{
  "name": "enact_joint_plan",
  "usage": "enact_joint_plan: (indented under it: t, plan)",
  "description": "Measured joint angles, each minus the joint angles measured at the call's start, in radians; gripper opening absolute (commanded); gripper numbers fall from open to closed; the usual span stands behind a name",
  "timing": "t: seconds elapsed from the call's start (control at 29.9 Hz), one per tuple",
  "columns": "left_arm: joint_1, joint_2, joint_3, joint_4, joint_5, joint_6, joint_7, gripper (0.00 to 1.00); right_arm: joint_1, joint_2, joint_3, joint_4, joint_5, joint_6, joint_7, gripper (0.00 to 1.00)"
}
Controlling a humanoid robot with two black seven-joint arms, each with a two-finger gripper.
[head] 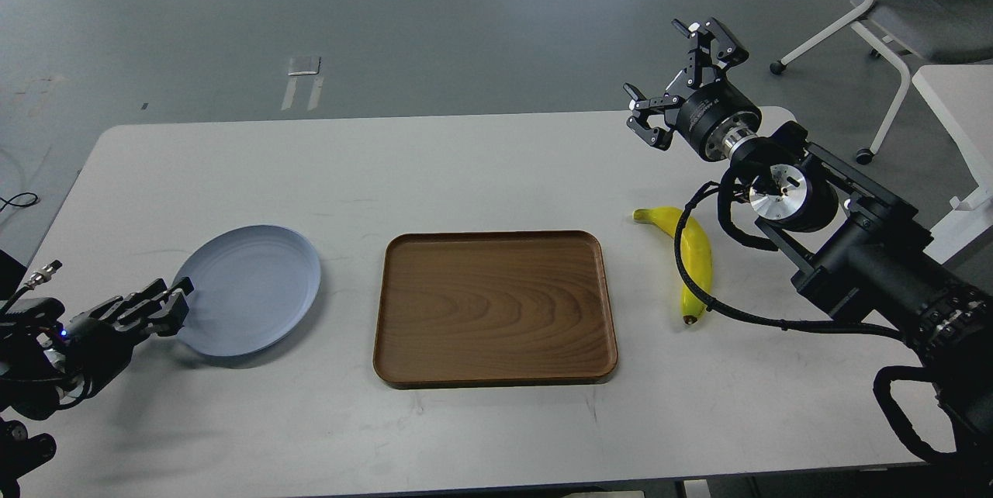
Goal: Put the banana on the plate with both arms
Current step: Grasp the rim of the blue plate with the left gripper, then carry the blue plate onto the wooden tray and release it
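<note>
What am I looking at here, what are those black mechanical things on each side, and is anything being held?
This is one picture, taken from a humanoid robot's own head, looking forward and down at a white table. The black things are its two arms. Each ends in a two-fingered grasping tool.

The right tool is raised near the table's far right, fingers spread open and empty. The left tool sits low at the near left, right at the edge of the plate; it is gripping that rim and holding the plate up off the table.

From left to right: the round pale blue-grey plate, a brown wooden tray with nothing in it, and a yellow banana lying beside the tray. A cable from the right arm crosses in front of the banana. A chair stands on the floor beyond.
</note>
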Motion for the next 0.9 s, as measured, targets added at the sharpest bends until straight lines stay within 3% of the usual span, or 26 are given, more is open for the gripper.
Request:
enact_joint_plan:
  t: [0.1,0.17,0.7,0.9]
  plan:
    - [0.001,-0.009,0.0,0.021,0.0,0.0,0.002,0.18,0.0,0.0,0.0,0.0,0.0,-0.003,0.0,1.0]
    - [0.001,-0.012,0.0,0.026,0.0,0.001,0.002,0.0,0.0,0.0,0.0,0.0,0.0,-0.005,0.001,1.0]
    - [-0.03,-0.002,-0.006,0.002,-0.003,0.012,-0.025,0.0,-0.005,0.0,0.004,-0.001,0.0,-0.039,0.003,1.0]
    - [-0.115,0.057,-0.01,-0.094,-0.003,0.019,-0.027,0.0,0.003,0.0,0.008,0.001,0.0,-0.071,0.003,1.0]
